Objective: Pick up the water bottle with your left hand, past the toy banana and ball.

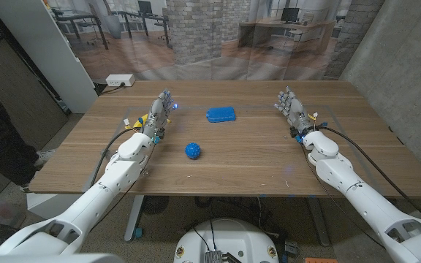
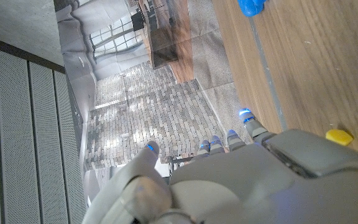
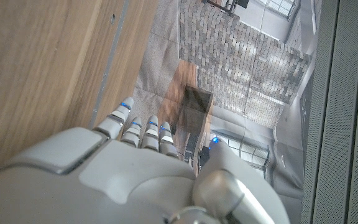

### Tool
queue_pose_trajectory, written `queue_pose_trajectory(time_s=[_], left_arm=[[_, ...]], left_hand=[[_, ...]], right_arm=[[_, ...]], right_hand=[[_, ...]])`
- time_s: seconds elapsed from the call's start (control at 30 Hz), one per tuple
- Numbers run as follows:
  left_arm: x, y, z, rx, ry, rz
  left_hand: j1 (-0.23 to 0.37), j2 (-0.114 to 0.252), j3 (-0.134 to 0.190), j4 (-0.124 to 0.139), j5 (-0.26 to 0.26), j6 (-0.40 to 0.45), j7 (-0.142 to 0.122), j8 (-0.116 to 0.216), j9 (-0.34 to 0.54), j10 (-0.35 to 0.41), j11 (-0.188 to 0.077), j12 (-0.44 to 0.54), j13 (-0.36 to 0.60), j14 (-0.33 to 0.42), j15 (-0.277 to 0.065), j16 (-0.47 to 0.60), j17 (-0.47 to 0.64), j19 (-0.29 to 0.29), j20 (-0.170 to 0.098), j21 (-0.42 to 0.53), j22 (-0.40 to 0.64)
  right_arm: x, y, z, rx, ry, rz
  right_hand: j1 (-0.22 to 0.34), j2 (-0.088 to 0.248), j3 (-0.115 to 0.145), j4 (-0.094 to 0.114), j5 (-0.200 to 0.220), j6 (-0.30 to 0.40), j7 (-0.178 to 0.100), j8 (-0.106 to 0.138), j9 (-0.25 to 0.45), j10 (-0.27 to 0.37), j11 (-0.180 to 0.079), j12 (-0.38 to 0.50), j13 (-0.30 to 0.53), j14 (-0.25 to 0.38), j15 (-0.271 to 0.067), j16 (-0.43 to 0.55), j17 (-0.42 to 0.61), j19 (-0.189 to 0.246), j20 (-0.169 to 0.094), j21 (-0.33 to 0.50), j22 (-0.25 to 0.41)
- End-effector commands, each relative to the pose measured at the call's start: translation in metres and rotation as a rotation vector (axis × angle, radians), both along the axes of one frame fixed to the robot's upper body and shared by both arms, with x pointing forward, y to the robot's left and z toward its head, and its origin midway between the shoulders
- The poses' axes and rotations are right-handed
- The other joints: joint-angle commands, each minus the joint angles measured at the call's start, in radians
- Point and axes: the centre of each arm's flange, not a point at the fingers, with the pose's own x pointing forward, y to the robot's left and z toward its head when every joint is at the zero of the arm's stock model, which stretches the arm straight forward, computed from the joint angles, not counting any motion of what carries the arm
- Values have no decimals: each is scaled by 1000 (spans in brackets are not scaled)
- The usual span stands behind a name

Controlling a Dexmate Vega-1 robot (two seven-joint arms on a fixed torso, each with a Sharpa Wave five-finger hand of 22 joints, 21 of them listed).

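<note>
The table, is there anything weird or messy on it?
Nothing is spilled or broken. The odd part: the wooden table holds a blue bumpy ball and a flat blue rectangular thing, but no water bottle can be seen. The left hand and right hand hold nothing.

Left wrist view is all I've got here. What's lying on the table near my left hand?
Observer: In the head view a blue ball lies on the table, to the right of your left hand and nearer the robot.
Operator: Anything else out there?
Observer: A flat blue box lies beyond the ball, apart from it.
Operator: And the right hand?
Observer: The right hand is at the table's far right, fingers apart, holding nothing.
</note>
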Motion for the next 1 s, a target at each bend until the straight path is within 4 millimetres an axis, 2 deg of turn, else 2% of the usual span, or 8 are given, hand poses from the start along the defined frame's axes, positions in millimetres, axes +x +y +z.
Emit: queue_pose_trajectory(time_s=[0.03,0.4,0.77,1.0], left_arm=[[-1,2,-1,-2,-1,-4],[0,6,-3,10,4,6],[-10,8,9,84,-45,44],[-14,6,15,121,-66,61]], left_hand=[[1,29,6,0,4,-63,2,6,2,-26,-1,6,3,-23,2,7,1,-53,0,6,2],[1,29,6,-1,4,-63,-2,6,2,-25,-2,6,3,-22,2,7,1,-54,3,3,2],[10,12,2,-14,2,-51,-24,11,2,-16,-10,9,3,-16,-3,9,0,-50,0,-2,0],[18,2,1,-23,1,-48,-28,11,2,-13,-14,10,3,-16,-5,8,-1,-49,1,-5,0]], right_arm=[[-2,1,-3,-3,9,-4],[0,3,-2,-6,11,-2],[4,4,-4,-2,14,5],[5,4,-5,2,15,7]], right_hand=[[9,0,9,0,4,7,-2,7,2,7,2,4,4,-2,9,7,3,7,1,4,2],[9,0,9,-1,3,6,-2,7,2,6,2,4,4,-2,9,7,3,6,1,4,2],[9,0,9,-1,3,7,-1,7,2,6,1,4,4,-2,8,7,3,6,2,4,2],[9,0,9,-2,3,6,-1,7,2,6,3,4,4,-2,9,7,3,6,2,4,2]])
